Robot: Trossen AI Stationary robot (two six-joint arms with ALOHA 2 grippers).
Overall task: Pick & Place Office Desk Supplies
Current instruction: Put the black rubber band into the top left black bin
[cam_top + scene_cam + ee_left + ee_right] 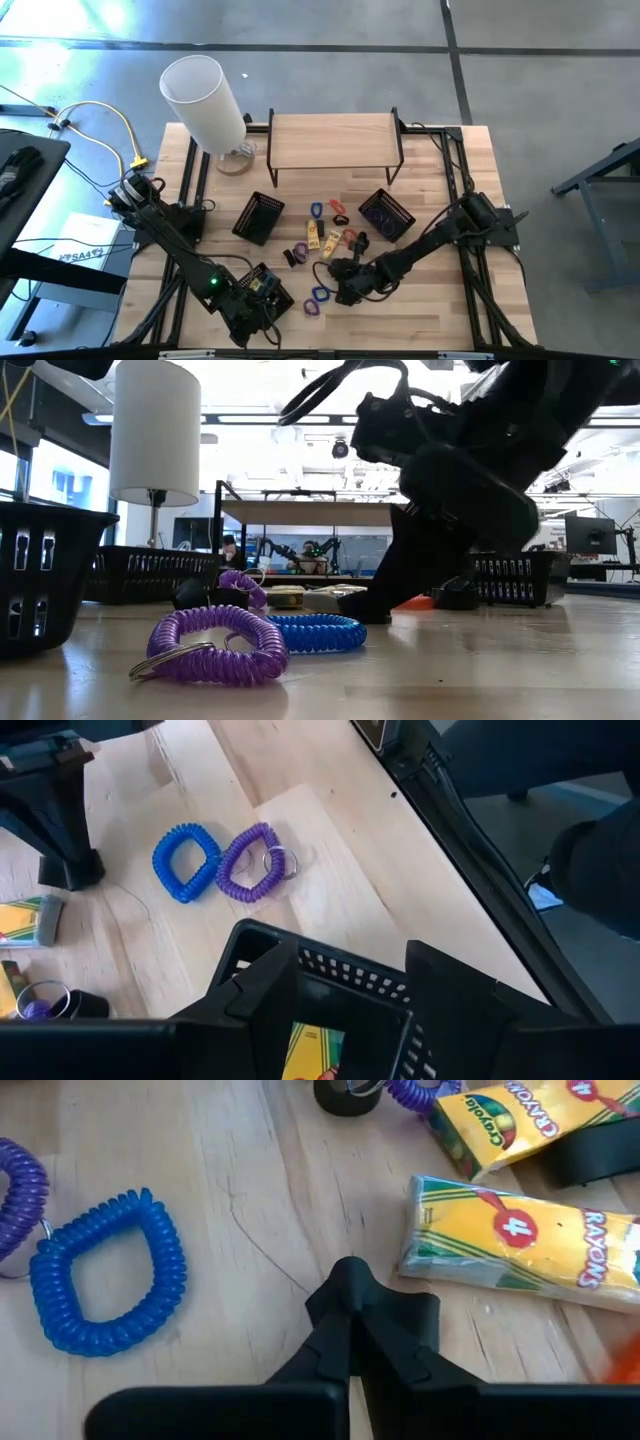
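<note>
Right gripper (350, 1280): fingers pinched together on nothing, tips down on the bare wood table (260, 1170).
Closest stuff: blue coil band (105, 1275) to one side, yellow crayon packet (525, 1240) to the other, neither touching.
Left gripper (345, 985): part open above a black basket (330, 975), looks like crayons inside.
Purple coil band (250, 863): touching the blue one.
</note>
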